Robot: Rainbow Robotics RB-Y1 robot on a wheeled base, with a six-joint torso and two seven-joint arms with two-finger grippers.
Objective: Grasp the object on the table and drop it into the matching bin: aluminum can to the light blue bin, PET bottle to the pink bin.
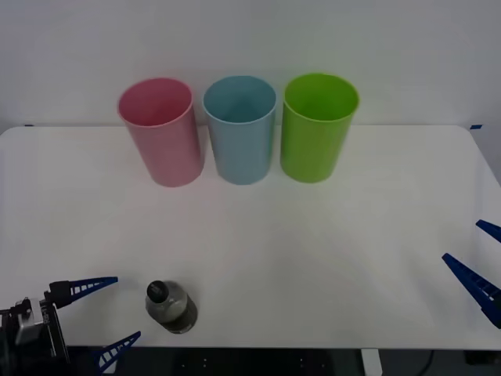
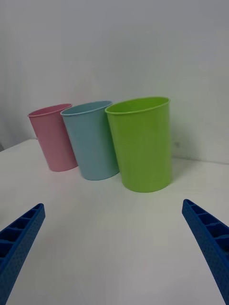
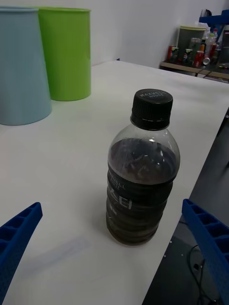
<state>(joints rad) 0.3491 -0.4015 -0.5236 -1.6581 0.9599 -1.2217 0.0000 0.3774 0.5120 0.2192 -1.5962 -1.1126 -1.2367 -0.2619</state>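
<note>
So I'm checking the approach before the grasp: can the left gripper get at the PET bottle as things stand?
Probably yes. The left gripper is open beside the upright PET bottle near the table's front edge, with nothing between them.

Bottle (image 3: 142,171) upright on the desk (image 3: 71,157) near its edge, black cap on, left claw (image 3: 114,252) spread wide before it, blue bin (image 3: 21,66) and green bin (image 3: 65,52) beyond the bottle
</note>
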